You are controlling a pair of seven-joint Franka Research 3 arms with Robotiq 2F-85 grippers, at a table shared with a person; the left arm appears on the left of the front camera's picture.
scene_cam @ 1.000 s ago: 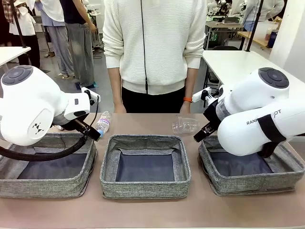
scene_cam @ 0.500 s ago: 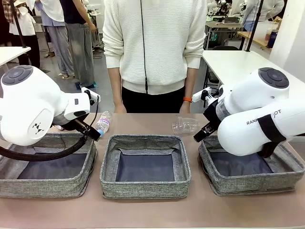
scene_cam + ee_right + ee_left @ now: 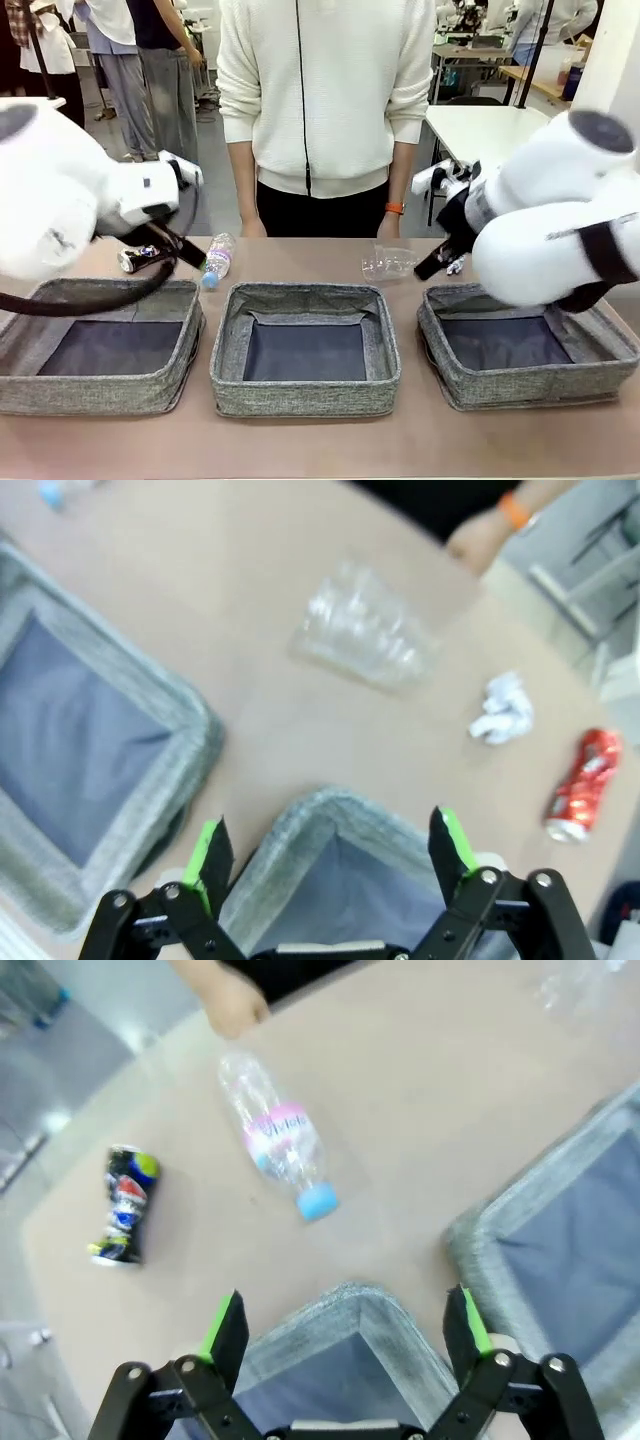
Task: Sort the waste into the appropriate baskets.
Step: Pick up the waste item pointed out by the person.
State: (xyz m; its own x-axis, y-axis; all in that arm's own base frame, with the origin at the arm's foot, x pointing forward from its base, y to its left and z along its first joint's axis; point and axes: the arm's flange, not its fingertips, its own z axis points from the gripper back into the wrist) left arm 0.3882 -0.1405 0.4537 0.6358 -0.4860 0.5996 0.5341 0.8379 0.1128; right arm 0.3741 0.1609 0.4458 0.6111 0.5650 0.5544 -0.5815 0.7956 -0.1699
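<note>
Front view, nearest first: three grey woven baskets stand in a row on the tan table (image 3: 320, 445), the left basket (image 3: 100, 395), the middle basket (image 3: 305, 395) and the right basket (image 3: 530, 390), each showing a dark flat bottom. In the left wrist view the left gripper (image 3: 345, 1322) hangs over the left basket's far corner, its green-padded fingers spread wide with nothing between them. The right gripper (image 3: 328, 848) hangs over the right basket's far corner, its fingers also wide apart and holding nothing. Beyond the baskets the waste lies on the table. The dark multicoloured can (image 3: 140, 259) lies on its side farthest left. Beside it is the clear plastic bottle (image 3: 216, 258), blue cap toward the left basket. The clear plastic cup (image 3: 388, 263) lies on its side past the gap between middle and right baskets. The crumpled white paper wad (image 3: 503, 708) and crushed red can (image 3: 582, 783) lie apart, beyond the right basket. At the far edge stands a person (image 3: 325, 100) in a white top, with an orange wristband (image 3: 513, 510).
</note>
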